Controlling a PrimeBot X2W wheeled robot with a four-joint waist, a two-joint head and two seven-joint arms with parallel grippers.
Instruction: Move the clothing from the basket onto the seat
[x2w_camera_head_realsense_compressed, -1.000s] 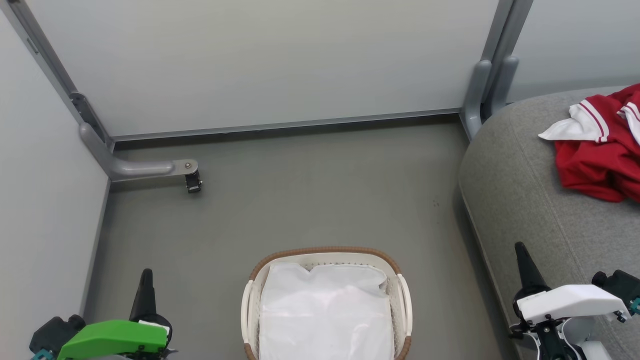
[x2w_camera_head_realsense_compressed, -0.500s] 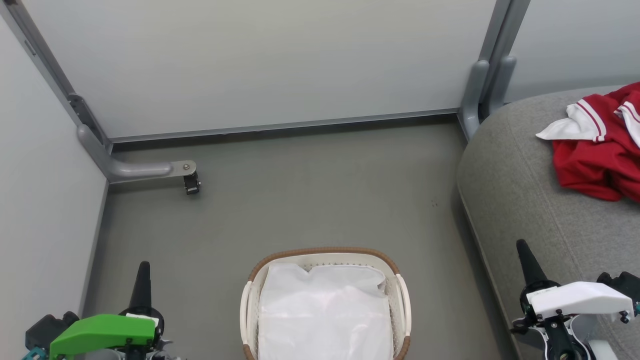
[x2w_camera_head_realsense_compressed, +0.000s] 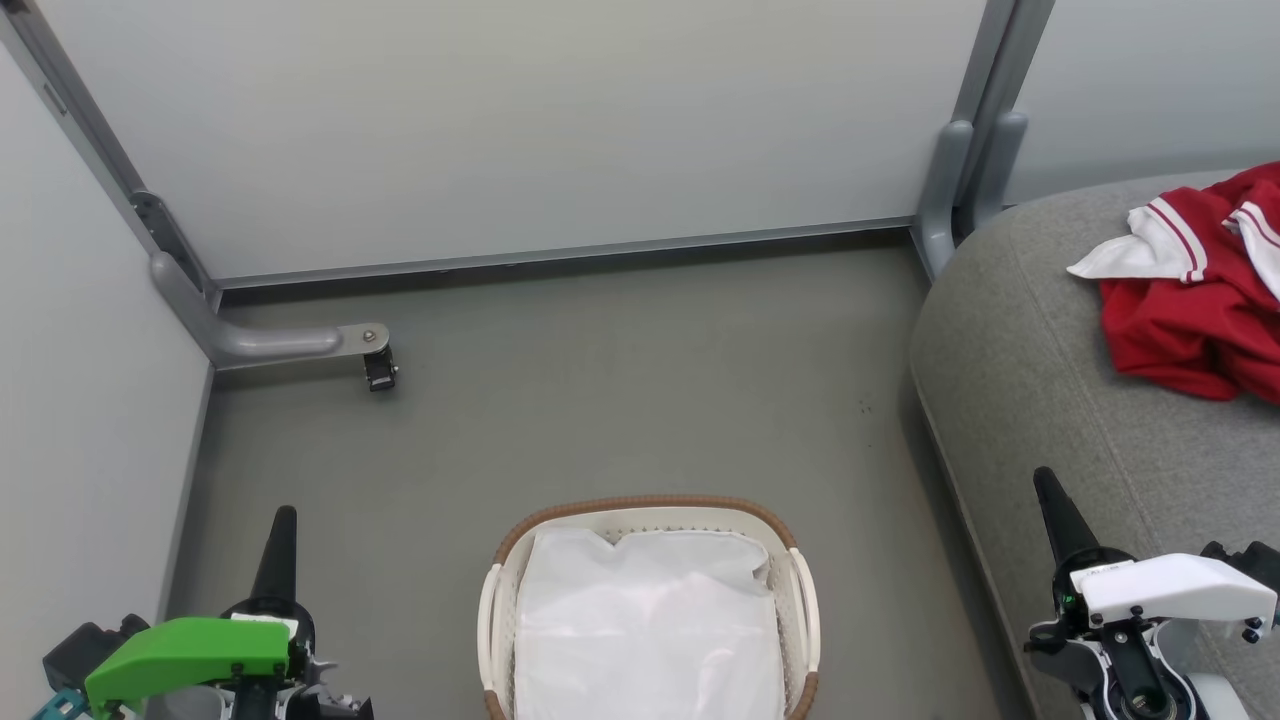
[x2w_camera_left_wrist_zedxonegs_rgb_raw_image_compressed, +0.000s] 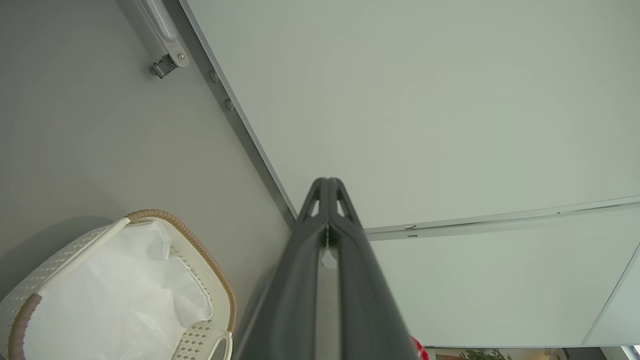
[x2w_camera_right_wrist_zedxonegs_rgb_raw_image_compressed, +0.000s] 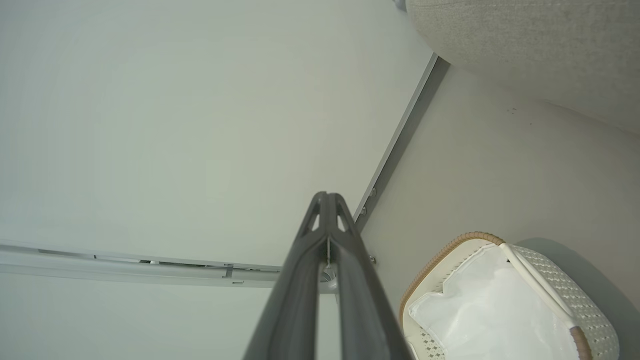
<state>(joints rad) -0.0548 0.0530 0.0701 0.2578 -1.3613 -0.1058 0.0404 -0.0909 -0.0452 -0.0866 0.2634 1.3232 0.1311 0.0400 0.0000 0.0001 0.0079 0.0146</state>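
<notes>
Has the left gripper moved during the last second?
Yes. Judged against the basket rim, which holds its place in the head view, the left gripper has crept up that view and slightly left, fingers shut.

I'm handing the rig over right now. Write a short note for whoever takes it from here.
Left gripper: shut, empty, low to the left of the basket.
Right gripper: shut, empty, by the seat's front edge.
Clothing: red garments lying on the seat.
Basket: on the floor between the arms, white liner inside.
Done: clothing is on the seat.
Left: check under the liner, which hides the basket's bottom.
</notes>
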